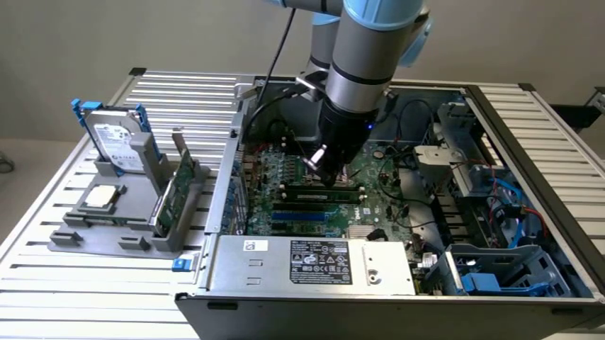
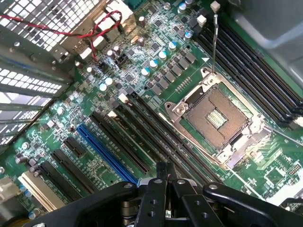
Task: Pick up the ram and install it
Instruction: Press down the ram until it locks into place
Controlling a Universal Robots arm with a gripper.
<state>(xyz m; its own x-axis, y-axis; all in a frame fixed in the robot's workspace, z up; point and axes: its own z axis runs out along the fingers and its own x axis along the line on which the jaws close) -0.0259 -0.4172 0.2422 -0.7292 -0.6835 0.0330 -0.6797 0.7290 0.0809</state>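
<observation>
One closed black gripper [image 2: 166,182] hovers just above the green motherboard [image 2: 142,109], holding nothing; the thin green ram stick [image 1: 178,185] stands in the grey holder [image 1: 123,234] at the exterior view's left.

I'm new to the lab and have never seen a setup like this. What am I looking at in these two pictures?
A robot arm reaches down into an open computer case lying on a slatted table. One picture is taken from off the arm; the other from a camera on its wrist, looking down past the shut gripper, which holds nothing, at the green motherboard and its empty processor socket. A memory stick is seated on the motherboard below the gripper. Beside the case, a grey stand holds a hard drive, a processor chip and another ram stick, standing on edge.
</observation>
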